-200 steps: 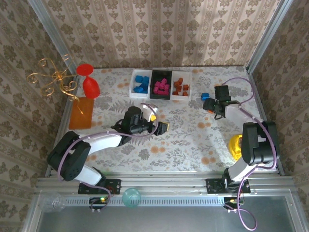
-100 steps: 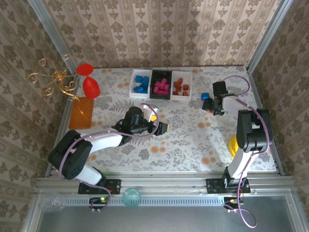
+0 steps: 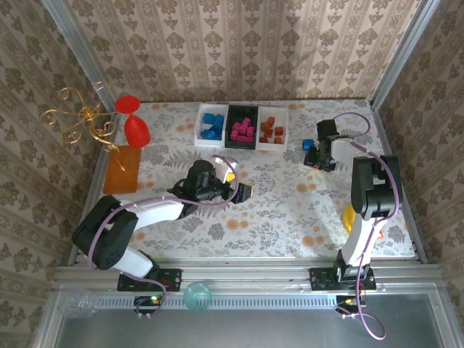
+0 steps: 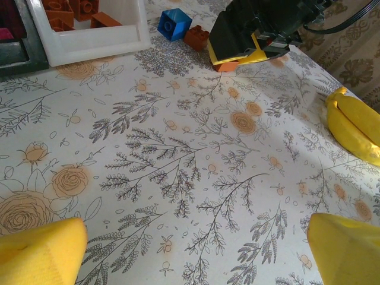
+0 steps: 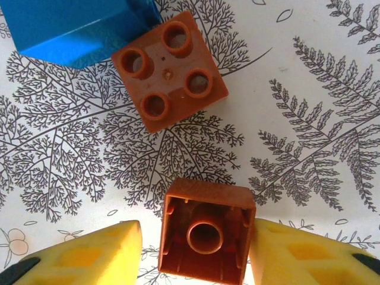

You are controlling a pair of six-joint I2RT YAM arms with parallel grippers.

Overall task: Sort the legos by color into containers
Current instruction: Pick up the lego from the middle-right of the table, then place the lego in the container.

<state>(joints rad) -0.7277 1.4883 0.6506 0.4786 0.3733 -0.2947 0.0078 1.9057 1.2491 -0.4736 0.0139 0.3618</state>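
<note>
R gripper (image 5: 196,252) down at far right of table, nose to the cloth, yellow pads (image 5: 89,258) set either side of an orange-brown lego (image 5: 205,234) lying upturned, hollow side facing wrist cam. Jaws partly apart: one pad against the brick's edge, a sliver of cloth showing betw the other pad and the brick, so not clamped. Just beyond, a second orange-brown lego (image 5: 169,68), studs up, w/ a blue lego (image 5: 71,27) right beside its corner, seemingly touching. All three loose on floral tablecloth (image 3: 290,210), to the right of the bins and near the last one.

L gripper (image 4: 190,255) mid-table, held above the cloth, pads wide apart, nothing betw them. Pointed toward R gripper and the loose bricks.

Containers in a row at far edge, side by side: white bin (image 3: 199,132) w/ blue legos, black bin (image 3: 228,138) in the middle w/ magenta-pink ones, second white bin (image 3: 285,129) w/ orange-brown ones.

Elsewhere: red goblet (image 3: 134,123) at far left, flat orange-brown mat (image 3: 122,170) just in front of it, gold wire ornament (image 3: 80,119) by the left wall. Yellow object (image 3: 352,217) near right edge, close to R arm, well apart from the bricks.
</note>
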